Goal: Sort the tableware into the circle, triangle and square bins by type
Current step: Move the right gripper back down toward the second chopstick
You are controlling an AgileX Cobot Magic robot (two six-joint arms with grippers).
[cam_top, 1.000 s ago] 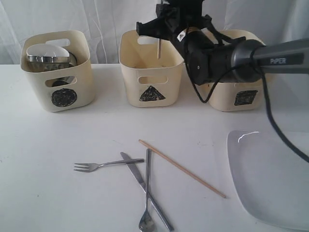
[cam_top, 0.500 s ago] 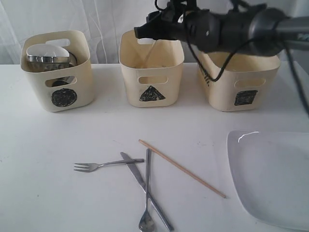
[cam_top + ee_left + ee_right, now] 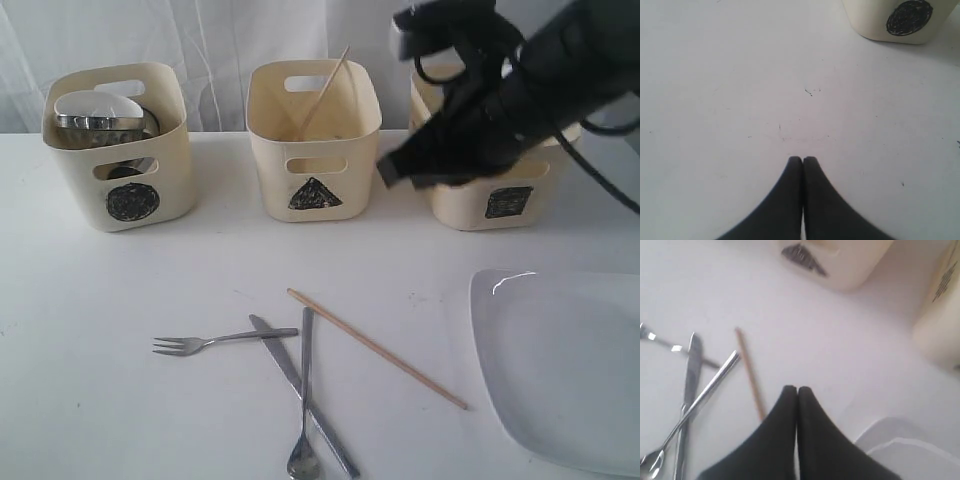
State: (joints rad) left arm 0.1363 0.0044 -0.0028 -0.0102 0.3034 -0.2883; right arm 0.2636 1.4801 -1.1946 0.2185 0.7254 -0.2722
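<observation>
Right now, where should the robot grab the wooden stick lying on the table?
Probably best near its middle, straight down from above, with the right pincer straddling its width. The thin wooden chopstick lies flat on the white table. Its bin-side end sits close to the steel spoon, while the middle is clear on both sides.

On the white surface (image 3: 120, 290), three cream plastic bins are ranged along the far side: the circle bin (image 3: 80, 185) left, the triangle bin (image 3: 270, 175) middle, the square bin (image 3: 460, 205) right. A steel fork (image 3: 215, 340), steel knife (image 3: 285, 367), steel spoon (image 3: 306, 345) and wooden chopstick (image 3: 378, 350) are laid near-centre, and a large white rounded-square plate (image 3: 560, 370) near-right.
</observation>
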